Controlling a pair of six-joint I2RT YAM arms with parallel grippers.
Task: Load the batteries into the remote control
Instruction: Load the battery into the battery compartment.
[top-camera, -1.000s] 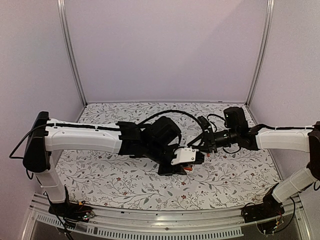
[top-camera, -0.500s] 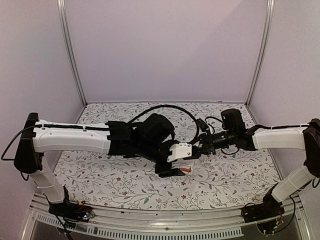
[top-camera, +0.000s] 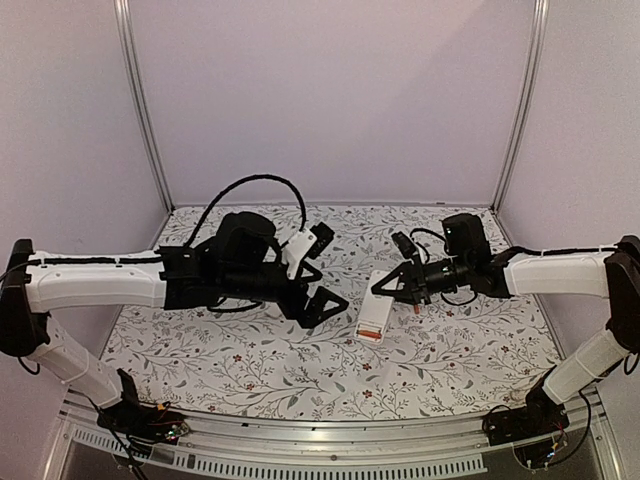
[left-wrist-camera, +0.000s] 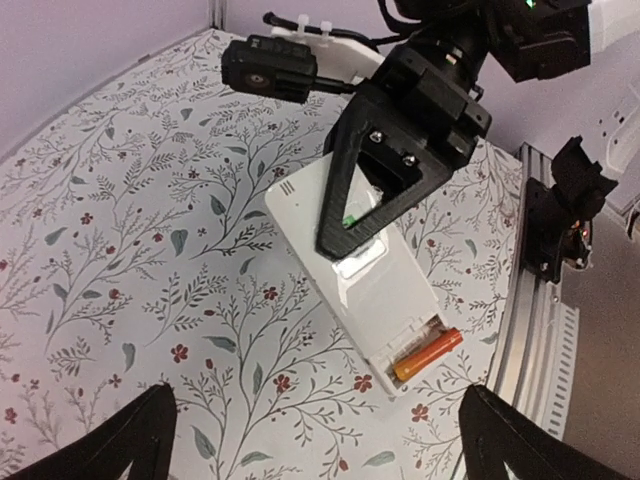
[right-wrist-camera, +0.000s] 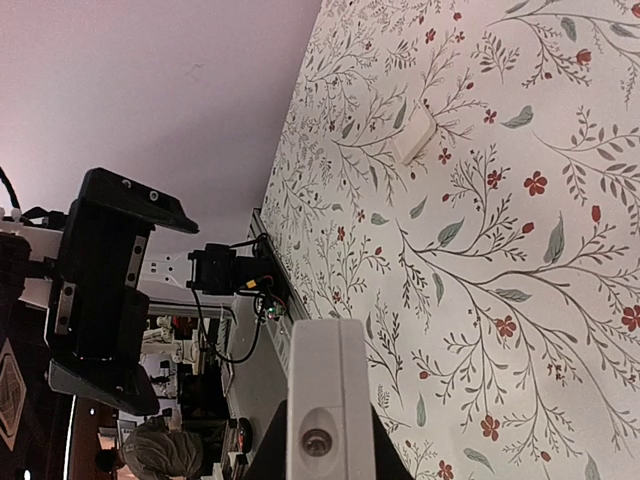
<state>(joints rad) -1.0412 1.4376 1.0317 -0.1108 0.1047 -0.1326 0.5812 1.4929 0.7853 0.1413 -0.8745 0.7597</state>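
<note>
The white remote control (top-camera: 374, 312) hangs back side up over the table, its far end pinched in my right gripper (top-camera: 392, 287), which is shut on it. In the left wrist view the remote control (left-wrist-camera: 385, 285) shows an open compartment at its near end, with one orange battery (left-wrist-camera: 428, 354) lying in it. A black right finger (left-wrist-camera: 385, 175) crosses the remote's upper half. My left gripper (top-camera: 325, 270) stands wide open and empty, well left of the remote; its fingertips (left-wrist-camera: 135, 440) frame the bottom corners of its own view. The right wrist view sees the remote (right-wrist-camera: 325, 395) end-on.
A small white flat piece (right-wrist-camera: 413, 133) lies on the flowered table cloth (top-camera: 250, 350). The aluminium rail (left-wrist-camera: 540, 340) of the table's near edge runs well in front of the remote's battery end. Lilac walls enclose the table on three sides.
My left gripper has opened wide and drawn back to the left, away from the remote. The right gripper still holds the remote at about the same place.
</note>
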